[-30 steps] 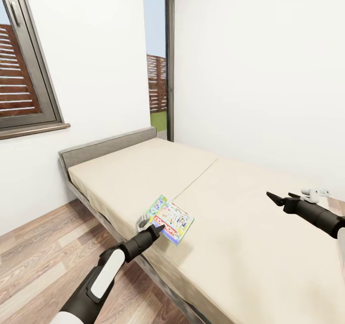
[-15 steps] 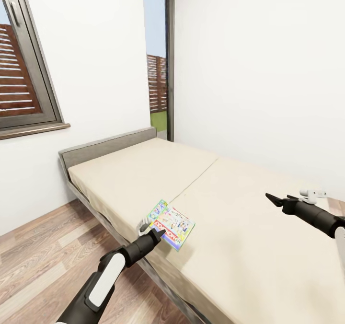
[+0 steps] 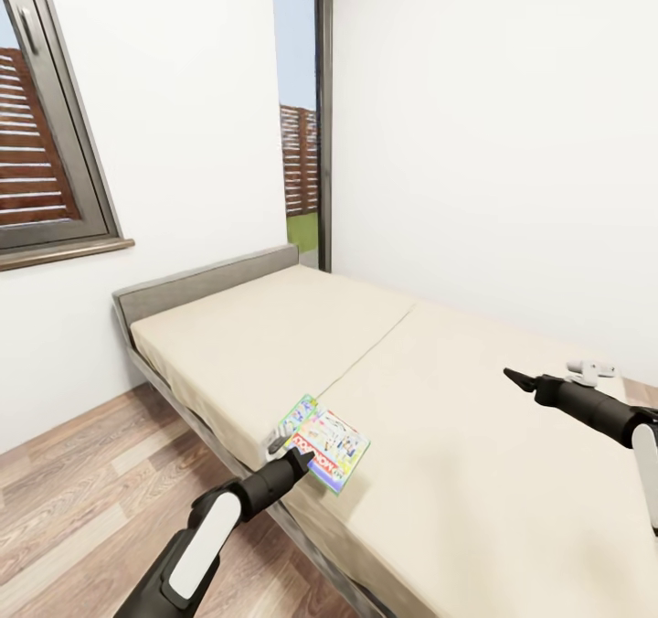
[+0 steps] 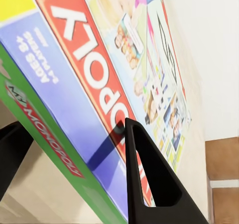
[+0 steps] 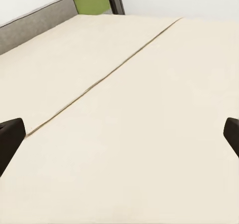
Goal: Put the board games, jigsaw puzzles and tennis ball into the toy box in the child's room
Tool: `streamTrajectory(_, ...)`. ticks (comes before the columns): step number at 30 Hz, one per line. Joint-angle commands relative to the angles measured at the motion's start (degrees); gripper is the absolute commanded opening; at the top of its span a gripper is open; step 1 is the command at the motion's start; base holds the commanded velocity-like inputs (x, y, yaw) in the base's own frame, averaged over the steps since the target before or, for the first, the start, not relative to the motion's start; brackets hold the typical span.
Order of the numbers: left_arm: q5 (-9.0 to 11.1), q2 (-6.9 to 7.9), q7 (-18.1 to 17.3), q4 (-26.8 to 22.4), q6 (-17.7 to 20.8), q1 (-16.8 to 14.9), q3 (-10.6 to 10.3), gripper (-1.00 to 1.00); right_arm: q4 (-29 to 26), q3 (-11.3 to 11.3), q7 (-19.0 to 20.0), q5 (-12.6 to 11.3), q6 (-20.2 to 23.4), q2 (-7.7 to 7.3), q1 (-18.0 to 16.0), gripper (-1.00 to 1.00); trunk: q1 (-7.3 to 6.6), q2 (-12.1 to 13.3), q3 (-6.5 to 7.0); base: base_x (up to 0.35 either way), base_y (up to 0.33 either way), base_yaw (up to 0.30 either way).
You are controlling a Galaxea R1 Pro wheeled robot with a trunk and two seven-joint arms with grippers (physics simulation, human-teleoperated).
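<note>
A green-white-red board game (image 3: 324, 435), a Monopoly box, hangs over the near edge of the bed (image 3: 457, 472). My left gripper (image 3: 300, 458) is shut on its near side. In the left wrist view one black finger (image 4: 149, 184) lies on the printed lid of the board game (image 4: 94, 69) and the other finger (image 4: 10, 149) sits under its green side. My right gripper (image 3: 508, 378) hovers open above the mattress on the right; in the right wrist view its gripper (image 5: 119, 139) has nothing between the fingers. The toy box, the table, the puzzles and the tennis ball are out of view.
The beige mattress has a seam (image 3: 366, 348) down its middle and a grey headboard (image 3: 201, 284) at the far end. The small white piece at the right is part of my right arm. Wooden floor (image 3: 82, 490) runs along the left. A window (image 3: 46, 179) and a glass door (image 3: 300, 143) are in the walls.
The left gripper and the board game have shifted slightly down and toward me at the bed's edge. The right gripper has drifted a little left and lower.
</note>
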Motion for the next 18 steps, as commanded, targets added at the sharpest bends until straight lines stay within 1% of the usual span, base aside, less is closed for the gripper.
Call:
streamTrajectory(1,0.1,-0.01,0.0,0.0,0.2,0.0,0.1,-1.0,0.0,-0.1,0.0,-0.3,0.4,0.0,0.0,1.0,-0.24,0.4,0.13,0.0,0.0,0.0)
streamTrajectory(7,0.1,0.3,0.5,0.0,0.2,0.1,-0.7,-1.0,0.1,0.4,0.1,-0.3,0.6,0.3,0.0,1.0,-1.55,2.8,1.2,0.0,0.0,0.0)
streamTrajectory(18,0.1,0.53,0.6,0.0,0.0,0.3,-1.0,-1.0,-0.1,1.7,0.1,-0.3,0.6,0.36,0.0,1.0,-3.97,7.2,3.18,0.0,0.0,0.0)
